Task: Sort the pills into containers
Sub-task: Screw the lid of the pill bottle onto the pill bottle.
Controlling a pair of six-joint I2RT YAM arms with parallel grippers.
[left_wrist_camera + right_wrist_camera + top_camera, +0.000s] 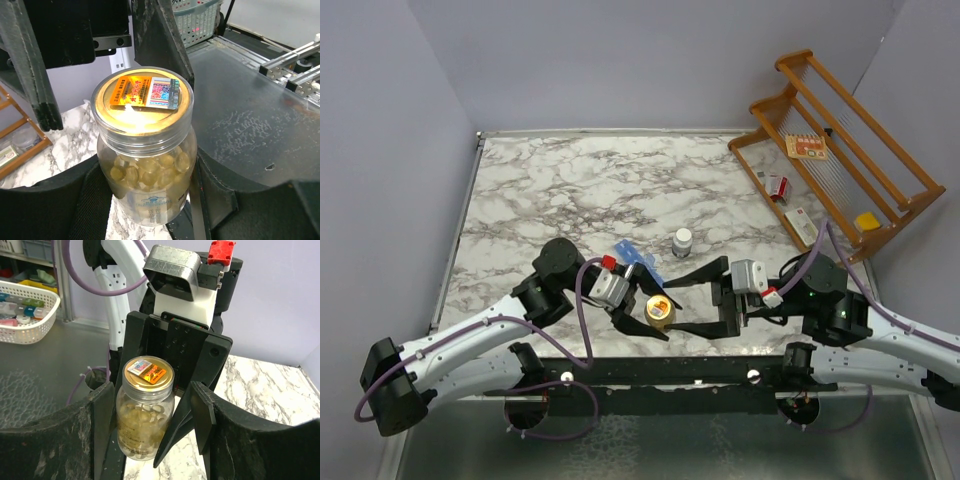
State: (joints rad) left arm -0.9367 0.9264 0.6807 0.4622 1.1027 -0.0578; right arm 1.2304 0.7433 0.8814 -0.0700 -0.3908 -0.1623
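Containers (633,253), one strip; one pill jar (660,312) tight in left end effector (663,307); right end effector (671,305) agape.

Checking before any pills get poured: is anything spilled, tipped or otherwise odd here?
No spill: the pill jar stands upright, lid on, in the left gripper. Only the wooden rack at the far right looks tipped back rather than upright.

Gold-lidded pill jar (145,415) upright in left claw (141,447); right claw (151,387) spread around it.
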